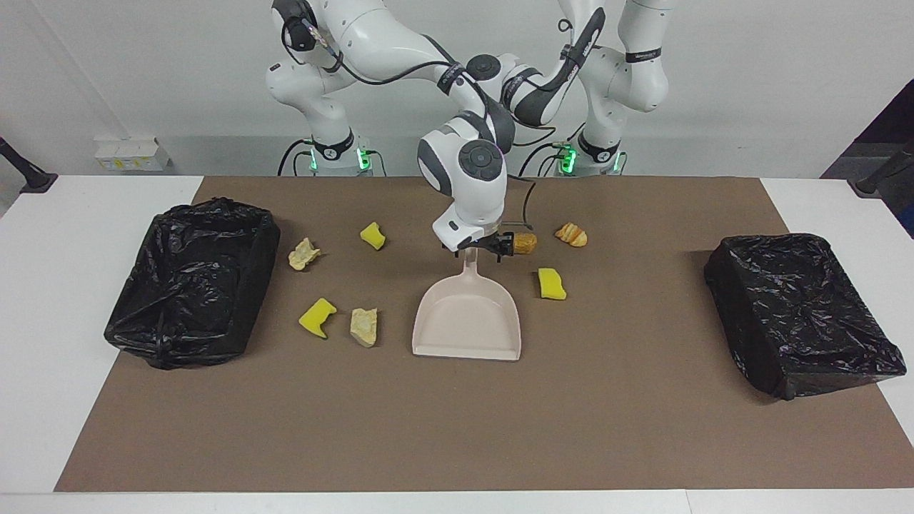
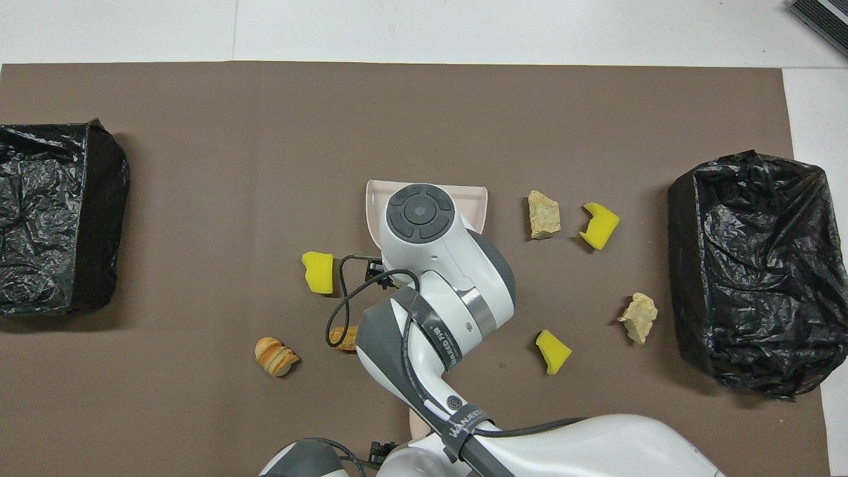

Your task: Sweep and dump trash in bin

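While right gripper (image 1: 487, 246) hangs low over dustpan (image 1: 468, 314) handle, jaws spread wide, nothing held. Left gripper (image 2: 379, 452) waits over brush handle near robots, fingers apart, empty. Trash on brown mat round dustpan: four scraps (image 1: 335, 275) toward right arm's end, three (image 1: 553, 257) toward left arm's end. Black bin (image 1: 191, 278) at right arm's end of desk (image 1: 64, 235); second bin (image 1: 800, 314) at left arm's end.

light: bright, even, from overhead | shadows: short and soft, close under the scraps (image 1: 551, 284) and bins (image 1: 193, 282) | glare: small highlights on the black bin liners and white arm shells | focus: sharp throughout | edge distortion: slight
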{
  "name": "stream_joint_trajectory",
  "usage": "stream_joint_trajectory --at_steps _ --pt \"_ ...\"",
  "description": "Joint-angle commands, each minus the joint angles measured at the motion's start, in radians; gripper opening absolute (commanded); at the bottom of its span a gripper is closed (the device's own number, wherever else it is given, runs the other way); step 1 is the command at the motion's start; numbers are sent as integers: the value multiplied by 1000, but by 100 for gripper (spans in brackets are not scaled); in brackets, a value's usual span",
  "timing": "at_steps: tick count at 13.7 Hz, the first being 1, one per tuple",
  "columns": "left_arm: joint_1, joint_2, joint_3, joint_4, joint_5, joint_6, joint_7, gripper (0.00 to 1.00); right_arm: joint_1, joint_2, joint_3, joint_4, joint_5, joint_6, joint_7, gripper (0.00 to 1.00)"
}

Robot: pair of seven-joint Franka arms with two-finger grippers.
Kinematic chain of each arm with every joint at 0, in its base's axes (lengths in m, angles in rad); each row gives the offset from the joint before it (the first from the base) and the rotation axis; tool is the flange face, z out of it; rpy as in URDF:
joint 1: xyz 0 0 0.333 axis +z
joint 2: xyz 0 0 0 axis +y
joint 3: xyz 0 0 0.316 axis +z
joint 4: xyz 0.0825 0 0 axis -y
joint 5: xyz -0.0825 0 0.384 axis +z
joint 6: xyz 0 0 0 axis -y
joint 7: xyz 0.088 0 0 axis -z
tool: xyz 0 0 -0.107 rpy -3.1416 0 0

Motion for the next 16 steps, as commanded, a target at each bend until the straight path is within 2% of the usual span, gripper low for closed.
stream_joint_trajectory --at_steps 1,2,3,4,5,6,7,8,10,11,14,16 --pt "-34 -10 12 -6 -8 -16 -12 86 -1 -53 -3 -95 -2 13 34 95" --pt "-36 -10 12 -4 -8 -26 -12 70 -1 -69 -2 -127 1 17 34 94" --pt "-36 -10 13 -4 -8 -30 -9 52 0 -80 -2 -142 1 10 31 87" --pt "-33 -8 15 -3 -8 -33 -6 38 -1 -82 -2 -142 14 -1 33 76" --pt "-25 -1 15 -1 -5 -39 2 28 5 -82 -2 -132 15 -18 33 76" --pt "-23 0 16 2 -3 -58 9 11 11 -77 -2 -116 15 -35 34 76" --pt "-19 0 18 8 3 -81 19 0 13 -77 -2 -116 15 -33 33 72" --pt "-4 -4 21 14 4 -105 32 0 14 -77 -2 -115 14 -35 33 58" --pt "87 -23 21 46 6 -189 75 0 14 -77 -2 -104 9 -27 1 13" --pt "116 -28 24 60 7 -228 89 0 14 -77 -2 -104 0 -24 -27 0" --pt "251 -95 21 68 33 -317 146 0 11 -79 -3 -103 -5 -26 -116 0" --pt "324 -103 24 68 43 -343 204 0 -12 -112 -6 -95 -18 -40 -213 0"
